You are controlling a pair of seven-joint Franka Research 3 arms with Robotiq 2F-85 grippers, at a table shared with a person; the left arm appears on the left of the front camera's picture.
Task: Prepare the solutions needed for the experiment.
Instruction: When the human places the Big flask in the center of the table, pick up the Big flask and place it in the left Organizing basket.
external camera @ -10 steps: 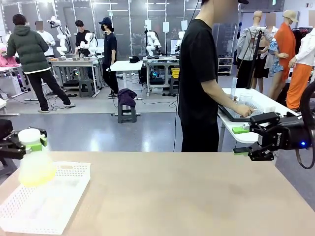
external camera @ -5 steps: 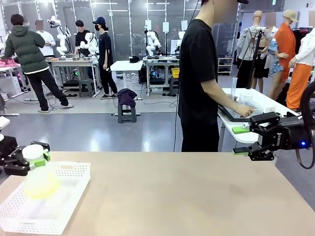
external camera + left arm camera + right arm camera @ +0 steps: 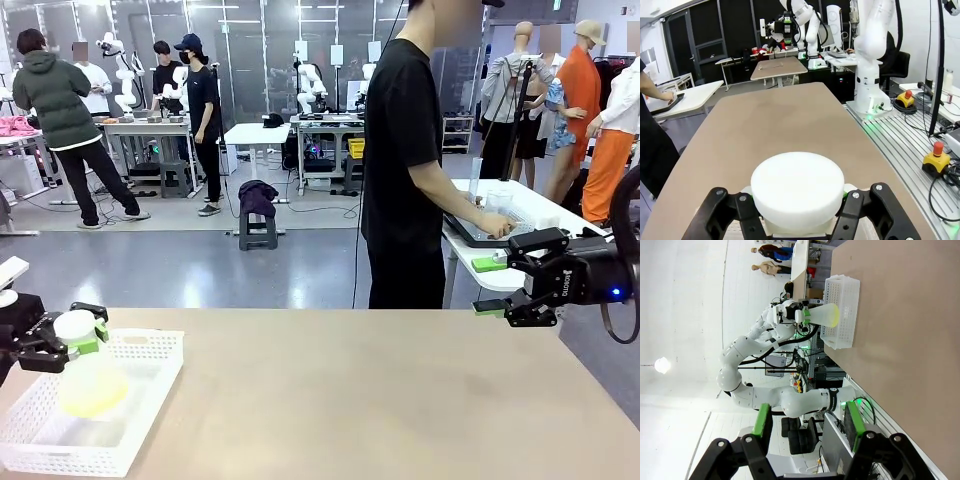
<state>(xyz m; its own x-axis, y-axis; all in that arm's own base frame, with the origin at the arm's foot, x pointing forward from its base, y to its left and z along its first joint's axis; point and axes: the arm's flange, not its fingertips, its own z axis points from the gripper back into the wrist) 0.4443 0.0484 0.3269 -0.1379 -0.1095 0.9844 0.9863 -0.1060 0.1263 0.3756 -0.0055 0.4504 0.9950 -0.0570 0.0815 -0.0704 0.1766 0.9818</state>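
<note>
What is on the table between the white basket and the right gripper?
Nothing: in the front view, bare tabletop runs from the white basket to the open right gripper, which hangs at the table's far right edge.

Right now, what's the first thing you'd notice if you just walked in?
The left gripper on the table's left side, clamped on the neck of a frosted flask with yellow liquid in it, held upright over a white basket. On the right, the other gripper hangs open near the table's far edge. A person in a black shirt stands behind the table.
</note>
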